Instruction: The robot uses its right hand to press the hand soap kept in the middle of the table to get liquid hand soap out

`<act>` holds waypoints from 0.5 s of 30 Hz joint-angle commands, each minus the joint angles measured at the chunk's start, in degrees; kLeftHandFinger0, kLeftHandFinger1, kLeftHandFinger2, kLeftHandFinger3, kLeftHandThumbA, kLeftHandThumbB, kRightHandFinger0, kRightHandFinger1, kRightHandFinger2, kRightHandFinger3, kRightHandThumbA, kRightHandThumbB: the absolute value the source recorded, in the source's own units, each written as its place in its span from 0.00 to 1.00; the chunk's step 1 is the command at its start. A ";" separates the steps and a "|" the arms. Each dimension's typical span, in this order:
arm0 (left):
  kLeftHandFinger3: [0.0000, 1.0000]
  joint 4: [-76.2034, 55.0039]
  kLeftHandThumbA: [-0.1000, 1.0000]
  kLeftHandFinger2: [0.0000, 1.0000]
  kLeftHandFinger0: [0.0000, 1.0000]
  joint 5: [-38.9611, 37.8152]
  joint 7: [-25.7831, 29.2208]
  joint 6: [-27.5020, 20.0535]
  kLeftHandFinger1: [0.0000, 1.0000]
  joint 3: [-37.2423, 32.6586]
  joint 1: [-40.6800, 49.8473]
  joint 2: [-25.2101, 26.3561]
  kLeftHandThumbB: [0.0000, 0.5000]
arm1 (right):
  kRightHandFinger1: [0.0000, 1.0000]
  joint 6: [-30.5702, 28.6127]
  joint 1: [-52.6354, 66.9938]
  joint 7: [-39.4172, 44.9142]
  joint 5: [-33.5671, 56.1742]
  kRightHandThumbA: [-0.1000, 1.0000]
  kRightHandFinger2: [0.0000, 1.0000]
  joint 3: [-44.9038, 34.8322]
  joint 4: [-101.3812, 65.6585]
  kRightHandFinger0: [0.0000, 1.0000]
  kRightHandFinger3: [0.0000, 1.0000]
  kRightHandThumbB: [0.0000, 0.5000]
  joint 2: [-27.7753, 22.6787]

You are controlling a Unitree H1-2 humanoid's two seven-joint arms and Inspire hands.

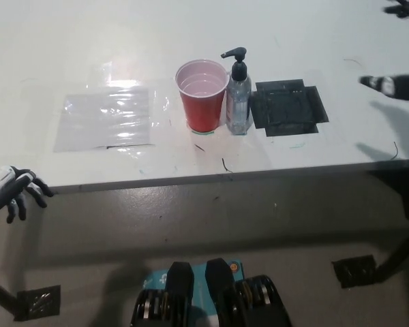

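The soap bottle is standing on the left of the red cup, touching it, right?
Not quite. In the head view the soap bottle stands on the right of the red cup, not the left. It is right up against the cup, as you said.
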 commanded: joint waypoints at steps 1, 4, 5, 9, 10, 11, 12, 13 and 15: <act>0.70 -0.78 1.00 0.40 0.20 -0.32 2.16 -2.69 0.23 1.58 -0.37 0.49 0.41 | 0.75 -1.58 1.99 -3.53 7.66 1.00 0.86 -3.87 -0.45 0.67 1.00 0.54 -0.37; 0.73 -1.13 1.00 0.42 0.20 -0.59 2.40 -2.54 0.25 2.37 -0.05 -0.16 0.37 | 0.73 -2.13 4.76 -4.33 8.93 1.00 0.84 -5.36 1.10 0.66 1.00 0.54 0.15; 0.72 -1.16 1.00 0.42 0.19 -0.64 2.60 -2.70 0.24 2.67 0.06 -0.34 0.37 | 0.72 -2.05 5.35 -4.61 9.14 1.00 0.83 -5.63 1.93 0.64 1.00 0.53 0.32; 0.70 -1.48 1.00 0.39 0.14 -0.38 2.88 -2.80 0.22 3.25 0.10 -1.04 0.33 | 0.74 -2.71 8.97 -5.90 10.83 1.00 0.85 -6.70 4.75 0.66 1.00 0.68 1.42; 0.71 -1.60 1.00 0.40 0.16 -0.38 2.84 -2.61 0.24 3.34 0.12 -1.11 0.33 | 0.75 -2.75 9.86 -6.22 10.84 1.00 0.85 -6.80 5.62 0.67 1.00 0.76 1.65; 0.72 -1.56 1.00 0.40 0.16 -0.37 2.75 -2.72 0.24 3.51 0.13 -1.21 0.33 | 0.75 -2.14 11.16 -6.55 11.95 1.00 0.85 -7.33 6.74 0.67 1.00 0.79 2.42; 0.72 -1.51 1.00 0.40 0.16 -0.32 2.69 -2.77 0.24 3.59 0.12 -1.26 0.33 | 0.76 -1.99 11.42 -6.66 12.40 1.00 0.85 -7.43 7.00 0.67 1.00 0.80 2.58; 0.72 -1.60 1.00 0.40 0.17 -0.29 2.54 -2.16 0.25 3.65 0.06 -1.30 0.31 | 0.74 -2.56 12.84 -7.31 12.81 1.00 0.84 -7.58 8.78 0.65 0.99 0.74 3.40; 0.73 -1.13 1.00 0.41 0.18 -0.41 2.32 -2.38 0.26 3.62 -0.61 -1.41 0.31 | 0.74 -1.77 13.25 -7.91 12.64 1.00 0.83 -7.61 10.03 0.64 0.97 0.75 3.50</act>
